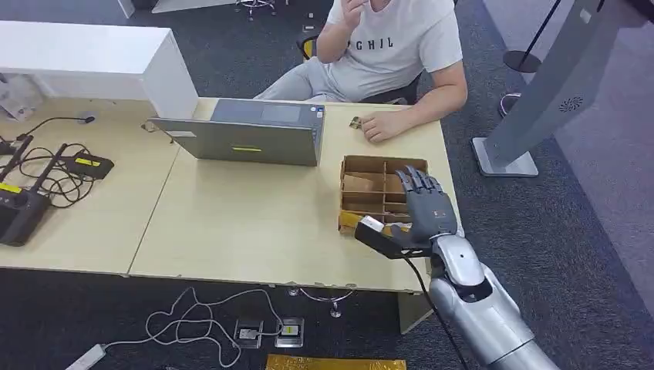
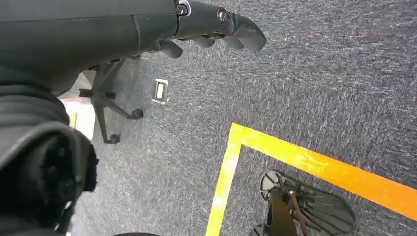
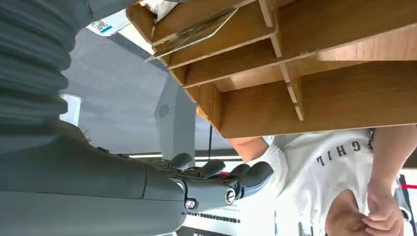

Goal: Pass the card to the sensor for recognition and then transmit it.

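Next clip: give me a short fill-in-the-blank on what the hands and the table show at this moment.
1. The right hand hovers over the compartmented ____ box near the table's edge.
2. Behind the box stands a grey ____ with its lid raised.
3. The person opposite rests one ____ on the table.
4. The left hand hangs above the carpet, near a ____ floor line.

Missing words: wooden; laptop; hand; yellow

An office, by the look of things: pale wooden desks (image 1: 231, 223) pushed together on dark grey carpet (image 1: 586, 231), an open laptop (image 1: 247, 139) at the far side, routers (image 1: 23, 208) with tangled cables at left, a floor socket (image 1: 266, 333) near.
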Action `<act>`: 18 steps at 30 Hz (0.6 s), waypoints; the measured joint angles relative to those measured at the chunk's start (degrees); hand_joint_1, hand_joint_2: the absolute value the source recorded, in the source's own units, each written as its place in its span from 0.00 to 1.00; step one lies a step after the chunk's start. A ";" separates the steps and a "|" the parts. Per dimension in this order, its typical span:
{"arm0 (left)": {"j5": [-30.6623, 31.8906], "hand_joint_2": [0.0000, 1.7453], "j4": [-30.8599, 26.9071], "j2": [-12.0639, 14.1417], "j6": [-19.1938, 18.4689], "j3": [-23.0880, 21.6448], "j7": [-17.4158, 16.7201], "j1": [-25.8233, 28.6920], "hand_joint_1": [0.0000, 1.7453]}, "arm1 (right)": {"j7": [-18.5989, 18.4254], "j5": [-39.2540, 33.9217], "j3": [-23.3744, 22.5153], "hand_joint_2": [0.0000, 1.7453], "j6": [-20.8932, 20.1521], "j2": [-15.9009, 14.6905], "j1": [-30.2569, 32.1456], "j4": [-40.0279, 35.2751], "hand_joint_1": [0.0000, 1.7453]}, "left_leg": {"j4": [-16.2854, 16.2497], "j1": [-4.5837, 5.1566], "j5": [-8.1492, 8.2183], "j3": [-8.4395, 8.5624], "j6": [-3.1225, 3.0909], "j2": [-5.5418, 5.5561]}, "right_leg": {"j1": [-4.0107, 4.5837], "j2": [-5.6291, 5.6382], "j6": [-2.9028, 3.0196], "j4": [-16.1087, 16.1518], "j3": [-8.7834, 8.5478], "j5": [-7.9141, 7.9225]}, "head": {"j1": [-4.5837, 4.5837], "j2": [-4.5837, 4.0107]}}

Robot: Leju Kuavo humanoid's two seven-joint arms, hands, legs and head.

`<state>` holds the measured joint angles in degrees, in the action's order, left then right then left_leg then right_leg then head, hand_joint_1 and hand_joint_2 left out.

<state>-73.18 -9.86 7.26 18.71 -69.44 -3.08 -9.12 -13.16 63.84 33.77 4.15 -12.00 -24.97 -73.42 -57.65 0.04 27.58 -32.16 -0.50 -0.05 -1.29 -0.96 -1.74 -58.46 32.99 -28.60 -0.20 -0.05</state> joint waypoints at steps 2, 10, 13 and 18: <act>0.00 0.00 0.00 0.00 0.00 0.00 0.00 0.00 0.00 | 0.00 0.02 -0.05 1.00 -0.02 0.00 -0.04 0.07 0.00 | 0.00 0.00 0.00 0.00 0.00 0.00 | 0.00 0.00 0.00 0.00 0.00 0.00 | 0.00 -0.02; 0.00 0.00 0.00 0.00 0.07 0.00 0.00 0.00 0.00 | -0.37 0.44 -0.05 1.00 -1.84 0.00 -0.02 -0.09 0.00 | 0.00 0.00 0.00 0.01 0.00 0.00 | 0.00 0.00 0.00 0.00 0.00 0.00 | 0.00 -0.02; 0.00 0.00 0.00 0.00 0.15 0.00 0.00 0.00 0.00 | -0.83 0.44 -0.05 1.00 -3.61 0.00 -0.01 -0.81 0.00 | 0.00 0.00 0.00 0.01 0.00 0.00 | 0.00 0.00 0.00 0.00 0.00 0.00 | 0.00 -0.02; 0.00 0.00 0.00 0.00 0.50 0.00 0.00 0.00 0.00 | -1.66 1.01 -0.13 1.00 -6.07 0.00 0.00 -2.07 0.00 | 0.00 0.00 0.00 0.02 0.00 -0.01 | 0.00 0.00 0.00 0.00 0.00 0.00 | 0.00 -0.02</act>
<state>-73.18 -9.86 7.25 19.21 -69.44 -3.08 -9.12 -14.82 64.85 33.64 -1.92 -12.00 -24.98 -75.49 -57.65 0.04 27.57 -32.14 -0.50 -0.06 -1.29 -0.96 -1.74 -58.47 32.99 -28.60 -0.20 -0.07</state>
